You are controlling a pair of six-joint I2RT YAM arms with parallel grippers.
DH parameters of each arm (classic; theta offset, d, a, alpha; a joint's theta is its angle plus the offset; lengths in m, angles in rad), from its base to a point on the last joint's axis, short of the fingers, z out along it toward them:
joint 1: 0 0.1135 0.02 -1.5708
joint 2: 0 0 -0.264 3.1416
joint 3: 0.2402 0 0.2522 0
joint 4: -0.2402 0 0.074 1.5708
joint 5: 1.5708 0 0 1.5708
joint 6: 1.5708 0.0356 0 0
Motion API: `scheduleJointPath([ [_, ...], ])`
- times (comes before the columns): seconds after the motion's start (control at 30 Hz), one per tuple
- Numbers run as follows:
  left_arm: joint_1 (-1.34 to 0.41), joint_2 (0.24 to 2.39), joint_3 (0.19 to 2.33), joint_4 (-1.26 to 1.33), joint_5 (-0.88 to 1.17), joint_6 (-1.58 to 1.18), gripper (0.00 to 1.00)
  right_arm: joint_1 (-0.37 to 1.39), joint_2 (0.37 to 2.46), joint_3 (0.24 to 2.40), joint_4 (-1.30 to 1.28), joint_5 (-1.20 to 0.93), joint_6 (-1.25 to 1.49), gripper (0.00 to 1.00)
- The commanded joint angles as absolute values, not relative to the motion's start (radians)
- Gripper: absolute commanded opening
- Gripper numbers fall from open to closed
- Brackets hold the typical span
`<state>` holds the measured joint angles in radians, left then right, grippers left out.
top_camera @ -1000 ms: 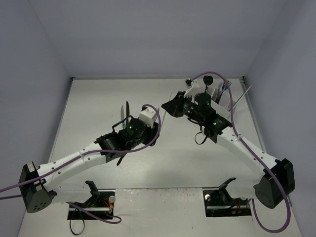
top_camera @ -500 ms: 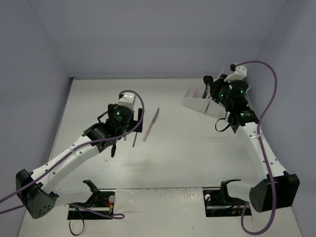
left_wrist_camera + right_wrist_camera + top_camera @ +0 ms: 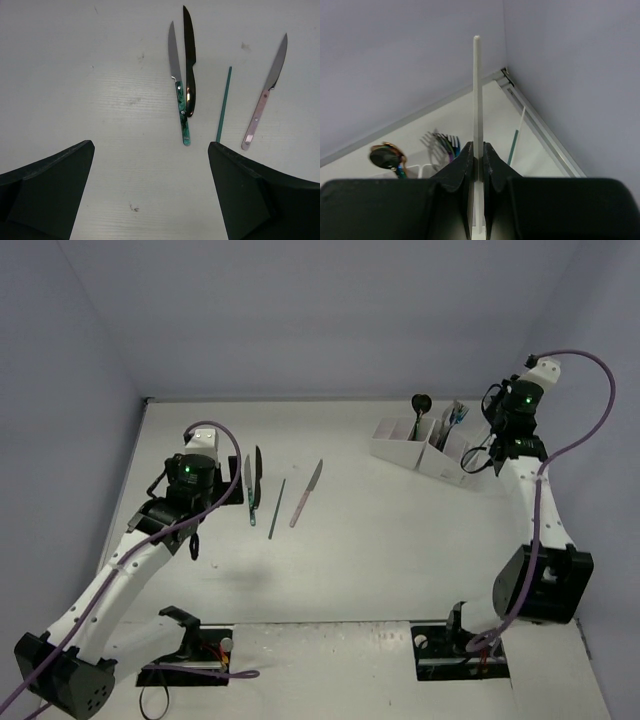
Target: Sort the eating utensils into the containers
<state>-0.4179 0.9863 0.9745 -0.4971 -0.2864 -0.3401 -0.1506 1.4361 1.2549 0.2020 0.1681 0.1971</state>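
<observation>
On the table lie four eating utensils: a green-handled knife [image 3: 178, 90], a black knife [image 3: 189, 60], a teal stick [image 3: 224, 105] and a pink-handled knife [image 3: 265, 95]. From above they show side by side as green knife [image 3: 248, 490], black knife [image 3: 257, 472], teal stick [image 3: 277, 508] and pink knife [image 3: 307, 493]. My left gripper [image 3: 150, 190] is open and empty, just short of the handles. The white containers [image 3: 430, 452] stand at the back right, holding rainbow forks [image 3: 445, 142] and a dark spoon [image 3: 385, 156]. Above them my right gripper [image 3: 478, 150] is shut on a white stick [image 3: 477, 90].
A white-and-teal stick [image 3: 515, 142] leans near the table's back right corner, close to the right wall. The raised table rim [image 3: 300, 398] and walls run close behind the containers. The right arm [image 3: 535, 510] rises steeply along the right side.
My left gripper has opened and drawn back to the left, uncovering the green and black knives on the table. The right arm has swung to the back right corner with the white stick.
</observation>
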Motion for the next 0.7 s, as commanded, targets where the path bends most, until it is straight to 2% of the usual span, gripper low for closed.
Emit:
scheduleJointPath([
  [0.0,-0.385,0.987,0.997,-0.453,-0.215,-0.327,0.97,-0.180,1.530,1.290,0.354,0.183,0.209,0.00],
  [0.37,-0.342,0.971,0.987,-0.447,-0.184,-0.337,0.97,-0.192,1.698,1.311,0.437,0.156,0.198,0.00],
  [0.53,-0.332,0.975,0.991,-0.451,-0.173,-0.337,0.97,-0.190,1.771,1.296,0.440,0.080,0.217,0.00],
  [0.67,-0.330,0.974,0.989,-0.451,-0.172,-0.338,0.97,-0.189,1.789,1.262,0.439,0.061,0.226,0.05],
])
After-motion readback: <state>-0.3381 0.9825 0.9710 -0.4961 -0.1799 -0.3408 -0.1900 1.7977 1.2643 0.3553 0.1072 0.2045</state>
